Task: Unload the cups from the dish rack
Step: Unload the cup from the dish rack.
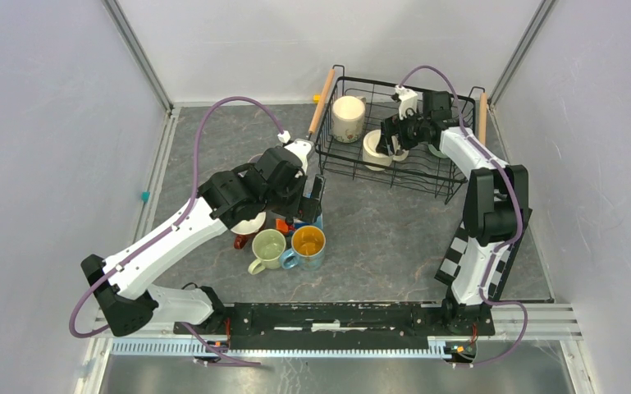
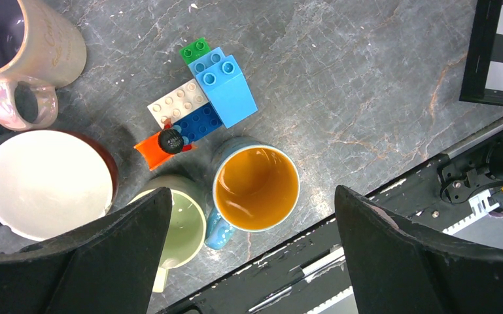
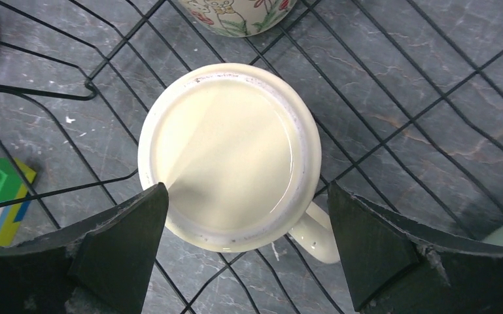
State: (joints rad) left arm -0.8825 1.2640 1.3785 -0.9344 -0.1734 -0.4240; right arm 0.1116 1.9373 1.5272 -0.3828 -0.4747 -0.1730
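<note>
Left claw [image 2: 252, 196] gapes above grey marbled table [image 2: 366, 78].

Grey marbled tabletop [image 1: 377, 238], pale walls [image 1: 49, 123]

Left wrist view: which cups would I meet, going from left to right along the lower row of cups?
dark red cup with white inside → pale green cup → blue cup with orange inside

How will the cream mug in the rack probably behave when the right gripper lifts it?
The cream mug looks like glazed ceramic: probably rigid, rather heavy and breakable. Its smooth wall may slip in the open right gripper. Its handle could catch the dish rack wires.
</note>
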